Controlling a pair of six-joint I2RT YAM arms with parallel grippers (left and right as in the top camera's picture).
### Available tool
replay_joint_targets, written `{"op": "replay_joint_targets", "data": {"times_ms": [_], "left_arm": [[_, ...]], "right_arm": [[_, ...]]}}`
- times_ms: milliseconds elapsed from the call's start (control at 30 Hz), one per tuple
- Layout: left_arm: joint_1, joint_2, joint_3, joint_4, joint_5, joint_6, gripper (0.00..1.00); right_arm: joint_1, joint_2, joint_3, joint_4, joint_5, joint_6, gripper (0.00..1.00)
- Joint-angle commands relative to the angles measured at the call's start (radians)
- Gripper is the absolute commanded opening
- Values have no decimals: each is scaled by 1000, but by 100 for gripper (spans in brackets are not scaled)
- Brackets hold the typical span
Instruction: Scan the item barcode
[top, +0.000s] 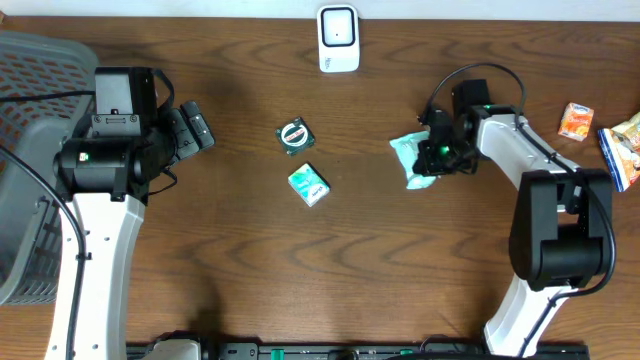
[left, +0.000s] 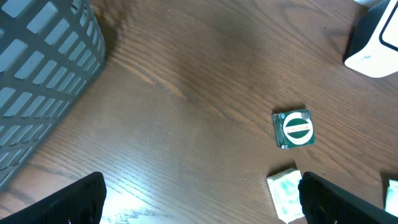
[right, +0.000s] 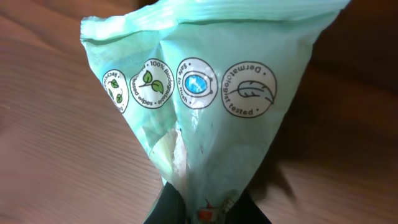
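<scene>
Dark wood table (top: 250, 260) all round, with the white scanner (top: 338, 38) standing at the far edge, so I'll place everything off that.

The mint-green pouch (top: 410, 158) is the item being worked. It sits to the right of the scanner and a bit nearer the robot, held up off the wood. The right gripper (top: 437, 155) is pinched fully shut on its crimped end. The right wrist view shows the film bunched up between the fingertips (right: 168, 208), with the pouch (right: 205, 93) fanning out in front. The left gripper (top: 195, 128) is parked well left of the scanner, wide open with nothing in it.

So I'd call this past the grab stage: got it, already lifted.

Next move as I see it is to carry the pouch up and left to the scanner's face. Only the side with the round icons shows and I can't spot a barcode, so it probably needs a wrist roll to present the other side. Floppy film held by one end could sag or fold over the code too.
</scene>
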Motion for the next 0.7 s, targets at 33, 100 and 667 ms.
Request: {"op": "replay_joint_targets", "data": {"times_ms": [33,100,667], "left_arm": [[5,1,0,0,-16,6,98],[5,1,0,0,-16,6,98],[5,1,0,0,-16,6,98]], "right_arm": [[37,10,147,52,-86,149,1],[57,10,214,105,-86,185,1],[200,131,446,829,8,686,1]]}}
